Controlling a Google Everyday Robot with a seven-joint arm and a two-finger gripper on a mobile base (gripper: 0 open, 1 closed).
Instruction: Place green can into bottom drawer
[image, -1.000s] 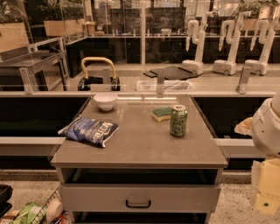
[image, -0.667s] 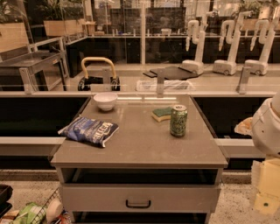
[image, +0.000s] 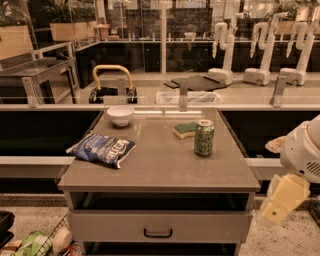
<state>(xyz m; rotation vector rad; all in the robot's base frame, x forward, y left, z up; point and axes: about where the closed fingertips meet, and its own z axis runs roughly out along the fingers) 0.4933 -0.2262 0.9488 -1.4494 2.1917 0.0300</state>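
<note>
The green can stands upright on the right part of the grey cabinet top, with its silver top showing. My gripper hangs low at the right edge of the view, off the cabinet's right front corner, well apart from the can and above the level of the top. It holds nothing that I can see. Under the top is a dark open slot, and below it a drawer front with a dark handle. The bottom of the cabinet is cut off by the frame's lower edge.
On the cabinet top are a green-topped yellow sponge just left of and behind the can, a white bowl at the back left and a blue chip bag at the left. A wire basket with items sits on the floor at lower left.
</note>
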